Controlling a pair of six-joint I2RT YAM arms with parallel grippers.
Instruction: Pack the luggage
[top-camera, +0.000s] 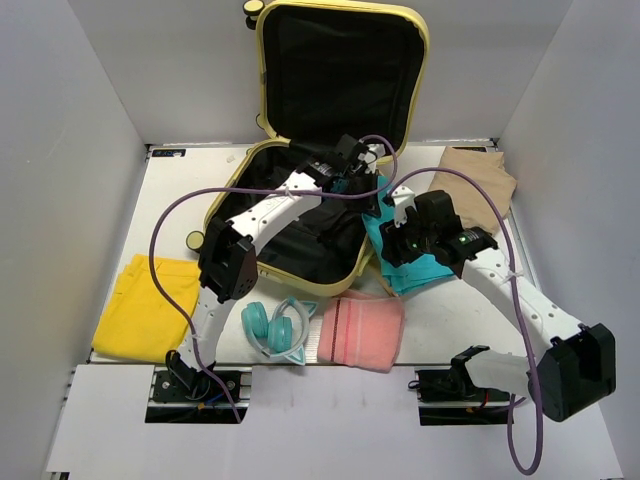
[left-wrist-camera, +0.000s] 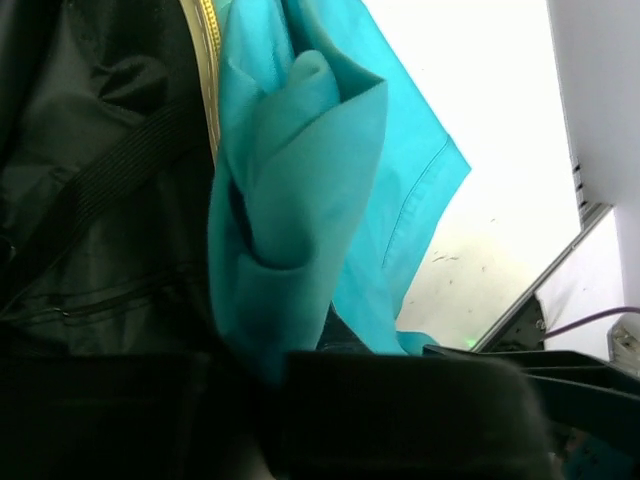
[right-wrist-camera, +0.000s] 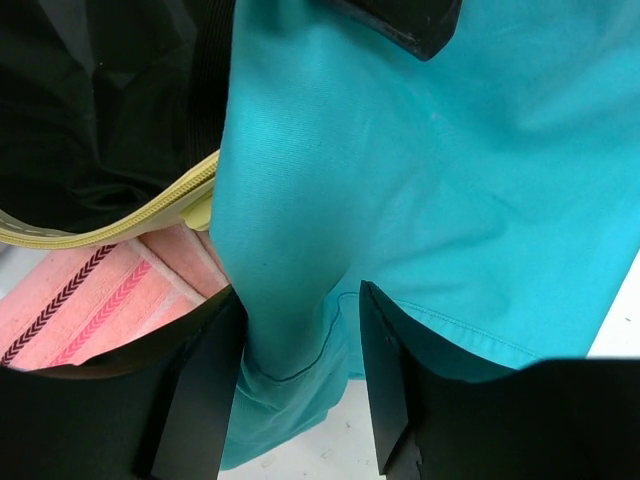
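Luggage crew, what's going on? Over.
Left jaws shut on teal shirt, right jaws half open around it. Luggage open, shirt half over its right rim. Nothing blocking.

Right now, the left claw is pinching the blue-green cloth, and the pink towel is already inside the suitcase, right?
Not quite. The left claw does pinch the blue-green cloth, but the pink towel is not inside the suitcase. It lies on the table, just in front of the suitcase. The top view shows this.
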